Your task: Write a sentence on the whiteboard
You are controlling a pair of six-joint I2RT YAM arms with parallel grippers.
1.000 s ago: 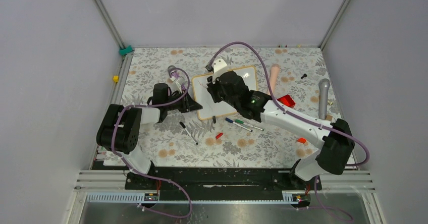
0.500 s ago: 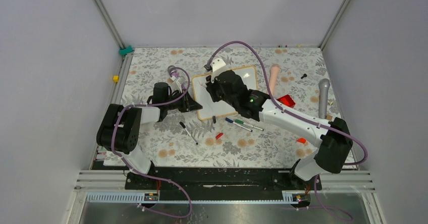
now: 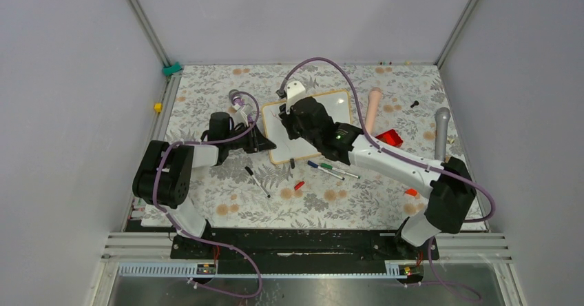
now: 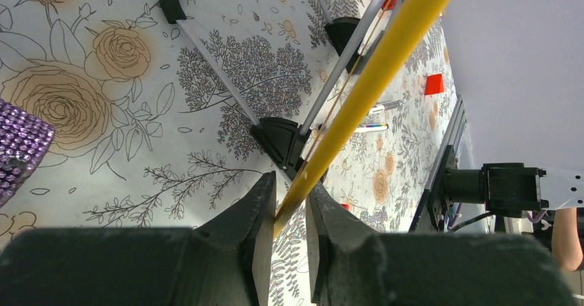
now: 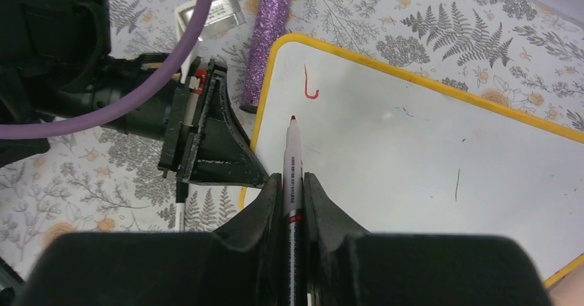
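On the floral table (image 3: 227, 206), your left hand (image 4: 289, 197) pinches the whiteboard (image 5: 427, 154) by its frame; your right hand (image 5: 293, 182) is clamped on a red marker (image 5: 292, 144), tip over the board just ahead. Only one hook of the sentence (image 5: 311, 85) shows beyond it; press hard and the board may slip that thin pinch.

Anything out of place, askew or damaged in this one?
Nothing looks damaged or spilled. The whiteboard lies askew on the table, with its left rim clamped by the left tool. Loose markers and a small red piece lie scattered by its near edge.
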